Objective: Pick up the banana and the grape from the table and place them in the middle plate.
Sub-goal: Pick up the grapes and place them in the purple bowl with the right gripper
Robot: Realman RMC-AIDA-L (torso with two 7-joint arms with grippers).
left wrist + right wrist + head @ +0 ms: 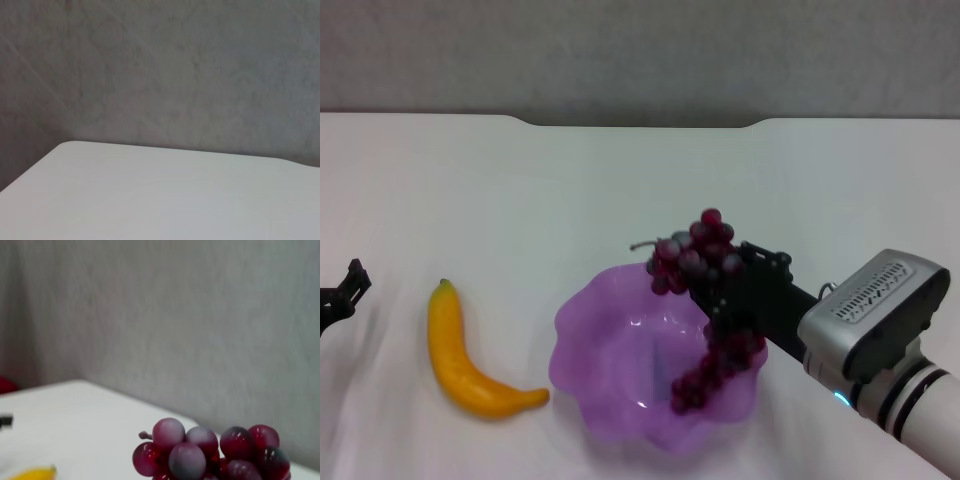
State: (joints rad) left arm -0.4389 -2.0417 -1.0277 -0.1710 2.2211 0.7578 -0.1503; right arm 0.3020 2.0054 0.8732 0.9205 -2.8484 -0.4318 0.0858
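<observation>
The grape (696,254) is a dark red-purple bunch draped across my right gripper (722,295), which is shut on its middle. The bunch's upper end sticks out past the plate's far rim, and its lower end (712,372) hangs inside the middle plate (610,350), a translucent purple dish with a wavy rim. The right wrist view shows the grape (210,455) close up and the banana's tip (35,474). The yellow banana (465,355) lies on the white table (520,200) just left of the plate. My left gripper (342,293) sits at the far left edge, apart from the banana.
The table's notched far edge (640,123) meets a grey wall. A red object (6,385) shows at the table's far side in the right wrist view. The left wrist view shows only the table corner (67,145) and wall.
</observation>
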